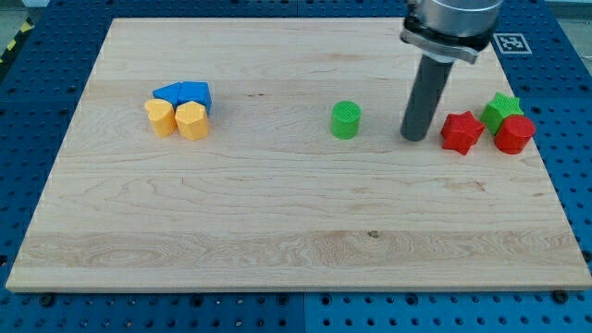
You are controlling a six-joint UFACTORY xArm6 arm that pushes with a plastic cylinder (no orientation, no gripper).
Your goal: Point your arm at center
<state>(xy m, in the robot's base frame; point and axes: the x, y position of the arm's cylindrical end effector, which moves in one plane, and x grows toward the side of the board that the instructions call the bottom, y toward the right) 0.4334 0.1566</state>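
Observation:
My tip (413,137) rests on the wooden board (296,213) at the view's right of centre. A green cylinder (346,120) stands just to the tip's left. A red star block (461,131) lies just to the tip's right, a short gap away. Beyond it sit a red cylinder (514,135) and a green star block (502,109) behind them. At the view's left is a cluster: two blue blocks (185,93) side by side, with two yellow blocks (161,117) (192,120) in front of them.
The board lies on a blue perforated table (573,139). A black-and-white marker tag (510,43) sits off the board's top right corner. The arm's grey body (449,23) hangs over the board's top right.

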